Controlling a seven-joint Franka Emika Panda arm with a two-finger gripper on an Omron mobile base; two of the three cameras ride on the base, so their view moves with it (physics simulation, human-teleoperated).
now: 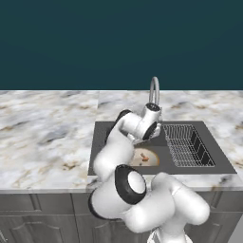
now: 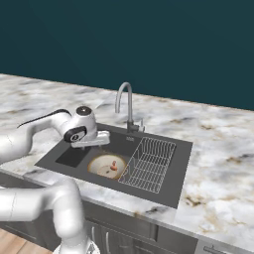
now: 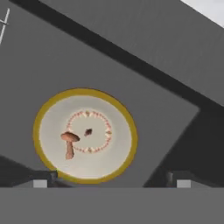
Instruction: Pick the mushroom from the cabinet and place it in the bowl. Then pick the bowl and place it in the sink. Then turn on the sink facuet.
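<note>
The bowl [image 3: 114, 151], tan-rimmed with a cream inside, rests on the floor of the dark grey sink [image 2: 174, 145]. In it lies the small mushroom [image 3: 69, 142] with a reddish-brown cap, right of the bowl's centre. My gripper [image 3: 111, 181] hangs open straight above the bowl, its fingertips [image 3: 40, 183] spread wide with nothing between them. From the base, the bowl [image 2: 101, 167] and mushroom [image 2: 114, 166] sit just below my hand. The silver gooseneck sink facuet [image 2: 127, 97] stands behind the basin, spout arching forward. The cabinet is under the counter.
A wire-grid rack [image 2: 149, 163] fills the sink's right half, beside the bowl. Marble counter [image 1: 42, 137] spreads on both sides of the basin. My own arm's elbow [image 1: 128, 185] crosses the front of the sink. Grey drawers [image 1: 28, 209] run below the counter.
</note>
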